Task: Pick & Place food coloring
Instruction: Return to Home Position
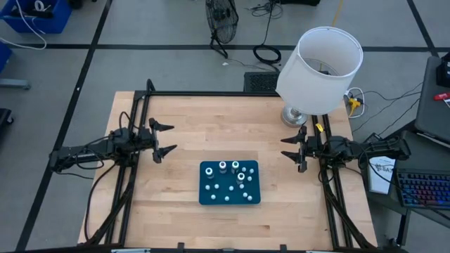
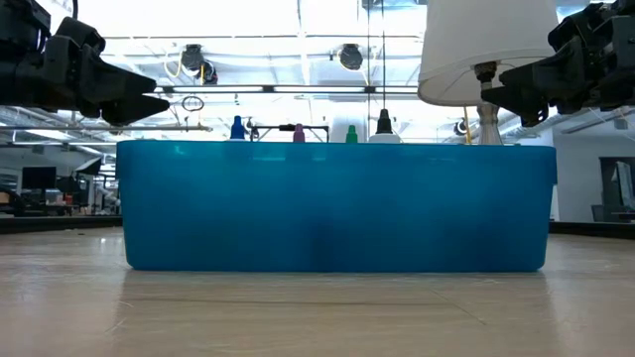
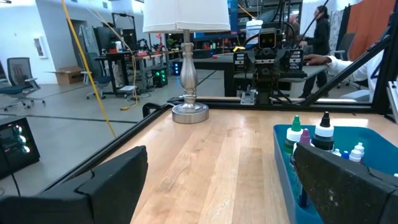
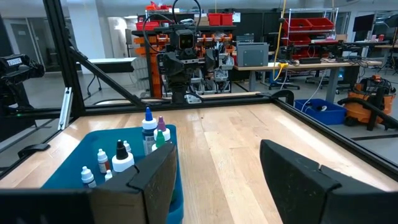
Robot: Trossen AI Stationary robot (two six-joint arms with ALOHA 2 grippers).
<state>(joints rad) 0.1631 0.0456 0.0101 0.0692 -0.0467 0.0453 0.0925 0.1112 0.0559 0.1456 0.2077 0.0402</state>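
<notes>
Small white-capped food coloring bottles (image 1: 240, 177) all in blue plastic bin (image 1: 201, 180); hence left jaws, right jaws parked aside, at least partly open, empty

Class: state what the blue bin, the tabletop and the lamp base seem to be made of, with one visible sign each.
Blue bin: likely plastic, slightly translucent, smooth walls. Tabletop: wood, pale planks with visible grain. Lamp base: probably metal, silvery with shiny highlights.

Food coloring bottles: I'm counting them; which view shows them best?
High view: looking straight down into the blue bin, the bottles stand apart. Low view shows only tips above its wall; wrist views show them overlapping.
</notes>
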